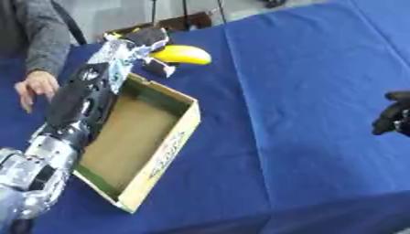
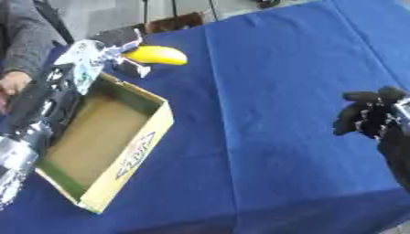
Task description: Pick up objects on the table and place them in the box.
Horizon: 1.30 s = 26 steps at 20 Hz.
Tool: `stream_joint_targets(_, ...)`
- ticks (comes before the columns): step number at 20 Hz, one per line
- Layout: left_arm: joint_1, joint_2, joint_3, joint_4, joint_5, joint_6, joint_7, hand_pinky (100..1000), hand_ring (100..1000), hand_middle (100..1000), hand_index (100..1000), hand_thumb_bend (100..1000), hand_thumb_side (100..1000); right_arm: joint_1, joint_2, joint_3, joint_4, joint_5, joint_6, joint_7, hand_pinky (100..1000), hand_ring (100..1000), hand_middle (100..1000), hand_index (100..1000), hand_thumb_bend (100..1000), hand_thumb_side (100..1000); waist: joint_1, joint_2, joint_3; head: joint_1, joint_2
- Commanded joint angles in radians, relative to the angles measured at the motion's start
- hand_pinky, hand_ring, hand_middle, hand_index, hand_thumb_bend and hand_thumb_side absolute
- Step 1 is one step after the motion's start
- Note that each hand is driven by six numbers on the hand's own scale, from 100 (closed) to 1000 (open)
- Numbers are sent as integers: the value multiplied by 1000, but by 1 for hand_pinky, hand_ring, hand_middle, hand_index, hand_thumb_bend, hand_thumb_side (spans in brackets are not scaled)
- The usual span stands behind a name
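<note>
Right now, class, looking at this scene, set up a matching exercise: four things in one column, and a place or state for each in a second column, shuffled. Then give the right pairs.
Column one:
1. banana
2. box
3. left hand
4. right hand

Column two:
A. fingers curled, holding nothing, at the right edge
B. yellow, held at the far end of the box
C. open-topped, nothing inside, on the blue cloth
D. closed round the banana

Pairs: 1-B, 2-C, 3-D, 4-A
</note>
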Motion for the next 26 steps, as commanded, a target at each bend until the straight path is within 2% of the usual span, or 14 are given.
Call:
stream_joint_targets(1,-26,45,5,-45,44,2,-12,330,350,376,499,100,258,-2,-8,-10,-10,-4,-6,1,563,572,534,763,100,1000,-16,-21,6,-5,-7)
stream_joint_targets(10,-2,89,14,-154,194,10,-70,313,337,366,495,100,267,11,-7,-16,-12,-6,-9,-2,563,573,534,763,100,1000,-38,-26,33,-18,-7)
stream_joint_targets(14,33,130,6,-242,261,-10,-87,308,333,363,494,100,272,21,-8,-21,-11,-5,-10,-7,563,573,533,763,100,1000,-46,-31,56,-32,0)
stream_joint_targets(20,145,216,-35,-398,358,-74,-62,311,335,365,494,100,272,37,-8,-29,-6,-3,-13,-14,563,574,533,763,100,1000,-55,-43,95,-61,6)
stream_joint_targets(26,294,307,-88,-560,458,-96,-81,318,343,372,498,100,260,47,-6,-34,-1,-2,-13,-19,563,575,533,763,100,1000,-56,-52,118,-90,6)
